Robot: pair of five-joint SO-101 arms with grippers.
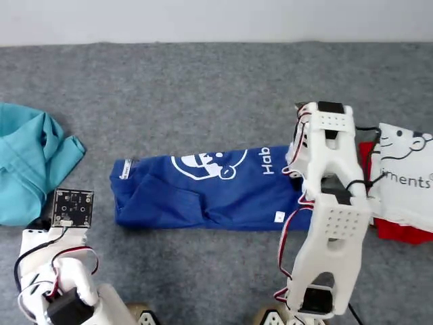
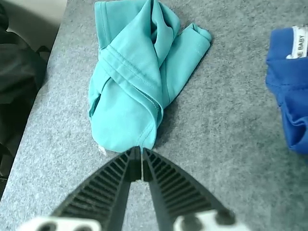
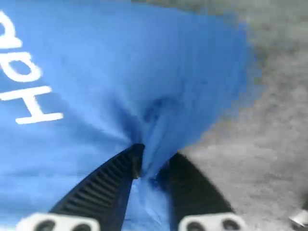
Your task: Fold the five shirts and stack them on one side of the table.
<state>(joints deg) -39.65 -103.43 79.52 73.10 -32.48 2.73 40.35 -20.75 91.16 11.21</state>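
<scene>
A grey felt-like table [image 1: 203, 81] runs back to a pale wall. The right gripper [image 3: 155, 162] has its fingers closed on a bunched pleat of the blue shirt [image 3: 120, 72], gripping it near the hem end, close to where the cloth meets bare table. The blue shirt [image 1: 203, 189] lies mid-table as a long band, apparently already doubled lengthwise, with its collar end toward the left arm. Beside the right arm, a white shirt [image 1: 406, 179] rests on a red shirt [image 1: 399, 231], the likely stack.

The left gripper [image 2: 142, 161] hangs with its fingers pressed together and holding nothing, just short of the crumpled teal shirt [image 2: 134, 91] near the table's edge.

The step in hand looks like carrying the hem over toward the collar. To do it well, the pinch should catch every layer, lift only just clear, and travel straight along the band so the edges line up.
</scene>
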